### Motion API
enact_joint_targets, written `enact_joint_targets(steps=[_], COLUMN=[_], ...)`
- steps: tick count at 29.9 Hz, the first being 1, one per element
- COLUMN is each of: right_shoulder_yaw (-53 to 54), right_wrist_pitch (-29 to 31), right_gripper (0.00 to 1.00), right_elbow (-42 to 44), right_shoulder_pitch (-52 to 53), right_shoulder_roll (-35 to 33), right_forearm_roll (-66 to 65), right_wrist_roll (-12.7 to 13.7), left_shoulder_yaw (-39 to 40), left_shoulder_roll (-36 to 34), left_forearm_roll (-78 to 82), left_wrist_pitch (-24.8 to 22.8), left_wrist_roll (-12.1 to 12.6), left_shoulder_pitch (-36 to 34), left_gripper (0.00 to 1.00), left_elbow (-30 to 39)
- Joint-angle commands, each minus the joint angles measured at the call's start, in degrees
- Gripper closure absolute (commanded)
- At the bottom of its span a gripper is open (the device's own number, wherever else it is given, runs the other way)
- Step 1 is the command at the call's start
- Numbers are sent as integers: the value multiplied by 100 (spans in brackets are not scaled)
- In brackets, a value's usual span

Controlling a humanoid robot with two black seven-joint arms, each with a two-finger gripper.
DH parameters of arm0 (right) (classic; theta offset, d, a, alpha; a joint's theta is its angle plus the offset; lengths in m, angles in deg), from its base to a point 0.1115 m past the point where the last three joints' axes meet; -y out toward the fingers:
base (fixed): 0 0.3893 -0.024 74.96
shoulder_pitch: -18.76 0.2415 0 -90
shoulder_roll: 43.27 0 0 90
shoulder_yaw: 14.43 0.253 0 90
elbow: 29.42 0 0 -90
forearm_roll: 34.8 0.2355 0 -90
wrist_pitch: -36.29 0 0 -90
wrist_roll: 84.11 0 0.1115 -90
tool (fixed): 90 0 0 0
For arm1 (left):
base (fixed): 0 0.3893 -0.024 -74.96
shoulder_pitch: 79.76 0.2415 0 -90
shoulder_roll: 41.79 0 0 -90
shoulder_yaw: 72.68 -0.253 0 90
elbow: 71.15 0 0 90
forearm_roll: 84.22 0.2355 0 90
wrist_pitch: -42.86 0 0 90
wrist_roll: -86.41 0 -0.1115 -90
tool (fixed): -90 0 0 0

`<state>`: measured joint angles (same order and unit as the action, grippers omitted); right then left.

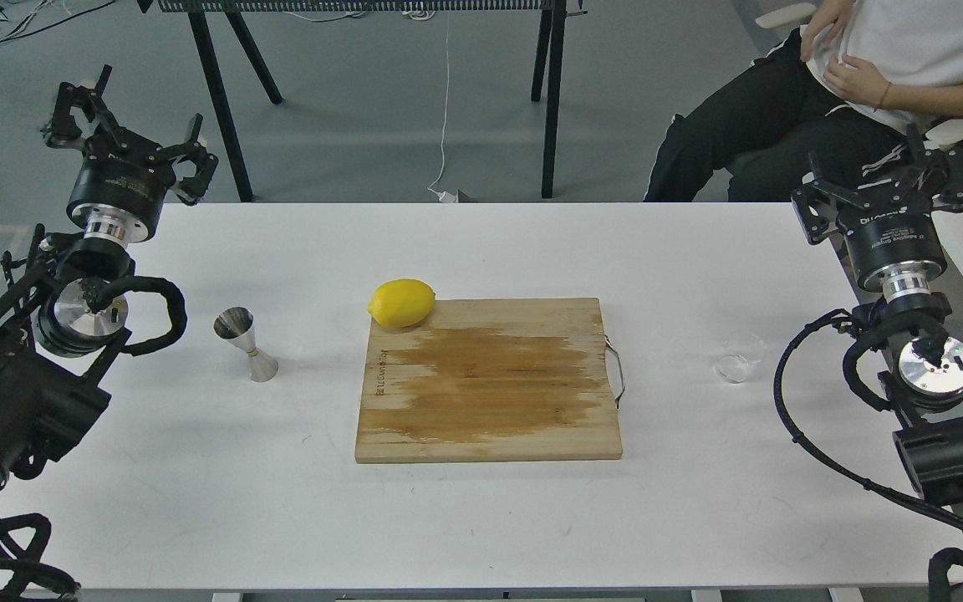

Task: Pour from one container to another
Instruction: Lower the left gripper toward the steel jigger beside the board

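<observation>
One glass cup (738, 368), one jigger (246, 344), one lemon (402, 303), one board (488, 380).

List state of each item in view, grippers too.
glass cup: upright on the table, right of the board, untouched; contents cannot be told
jigger: upright, left of the board, untouched
lemon: whole, at the board's far-left corner
cutting board: flat, darker patch across the middle
left gripper: open, holding nothing
right gripper: open, holding nothing
</observation>
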<state>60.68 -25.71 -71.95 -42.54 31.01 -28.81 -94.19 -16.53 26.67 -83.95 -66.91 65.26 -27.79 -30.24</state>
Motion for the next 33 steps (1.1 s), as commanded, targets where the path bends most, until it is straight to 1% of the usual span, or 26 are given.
enact_joint_targets(steps=[1,7,9,10,12,13,15,17,19,22,23,28,30,33], right_shoulder_yaw=[4,4,12,12,12,12,12,12,12,12,12,30,56,65], right_wrist_pitch=[0,0,0,0,0,0,0,0,0,0,0,0,0,0], right_gripper=[0,0,0,0,0,0,0,0,0,0,0,0,0,0], right_elbow=[8,-36,-62,-71,-89,-89,-89,-89,-89,-97,-106,-98,-97,-97], right_shoulder_pitch=[4,-31,-57,-66,-92,-101,-127,-145,-180,-233,-250,-294,-295,-295], right_shoulder_roll=[-1,-19,-45,-45,-54,-54,-45,-45,-45,-45,-45,-63,-98,-124], right_forearm_roll=[-1,8,8,8,8,8,8,8,8,8,8,8,8,8], right_wrist_roll=[-29,-38,-38,-38,-38,-38,-38,-47,-47,-47,-47,-47,-47,-47], left_shoulder_yaw=[-8,27,-8,-17,-95,-253,-543,-676,-694,-694,-702,-702,-711,-729], left_shoulder_roll=[1,-26,-43,-78,-402,-595,-938,-1438,-1835,-2204,-2275,-2548,-2688,-2952], left_forearm_roll=[0,0,9,26,114,201,465,868,1404,2457,2757,4093,4795,6113], left_wrist_pitch=[-97,-142,-264,-352,-580,-607,-503,-144,182,586,701,1237,1614,2334], left_wrist_roll=[-38,-21,23,41,84,128,173,155,42,-353,-407,-434,-434,-425], left_shoulder_pitch=[32,173,348,427,655,822,999,1061,1131,1245,1306,1842,2053,2474], left_gripper=[0,0,0,0,0,0,0,0,1,4,4,4,4,4], left_elbow=[4,48,127,249,653,951,1679,2514,3113,3633,3713,4222,4512,5057])
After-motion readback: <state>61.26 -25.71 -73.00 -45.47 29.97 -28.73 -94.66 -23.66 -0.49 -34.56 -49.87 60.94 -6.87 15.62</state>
